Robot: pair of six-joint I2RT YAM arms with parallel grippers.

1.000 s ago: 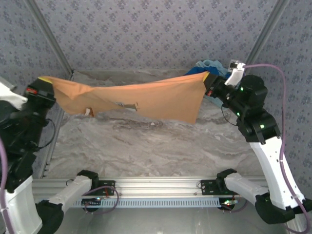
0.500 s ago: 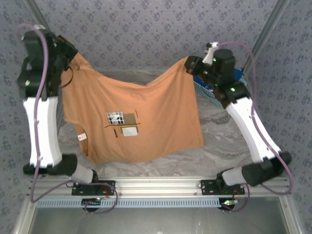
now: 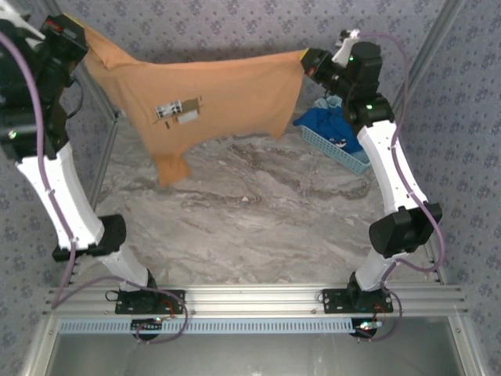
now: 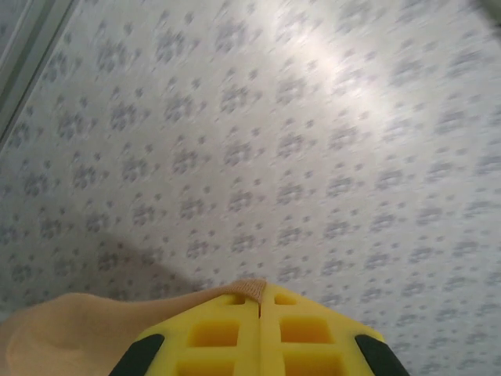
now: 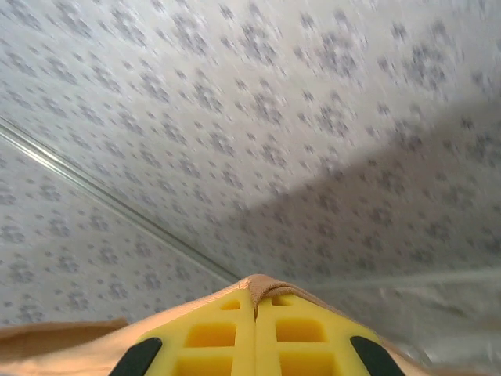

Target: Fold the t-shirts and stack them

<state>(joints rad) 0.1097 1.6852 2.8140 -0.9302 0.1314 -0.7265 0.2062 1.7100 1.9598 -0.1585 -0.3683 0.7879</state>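
The left gripper (image 3: 78, 35) is up high at the far left; its 2 yellow fingers (image 4: 219, 333) are squeezed tight together, with a thin edge of the orange-tan t-shirt (image 3: 219, 94) pinched between them. The right gripper (image 3: 307, 59) is up high at the far right; it is clamped tight too, and a small fold of the same shirt pokes out at its tips.

The shirt hangs in the air between the 2 grippers, spread wide and dipping a little in the middle; small white labels (image 3: 176, 110) show on it, nearer the left side; 1 sleeve (image 3: 171, 166) dangles down at the lower left, toward the marble table (image 3: 235, 227).

Under the right arm, at the far right of the table, sits a light blue basket (image 3: 341, 150) full of holes; a royal blue t-shirt (image 3: 322, 125) lies bunched up in it — well apart from the orange one. Behind it all is a wall (image 3: 203, 23) with a small flower pattern.
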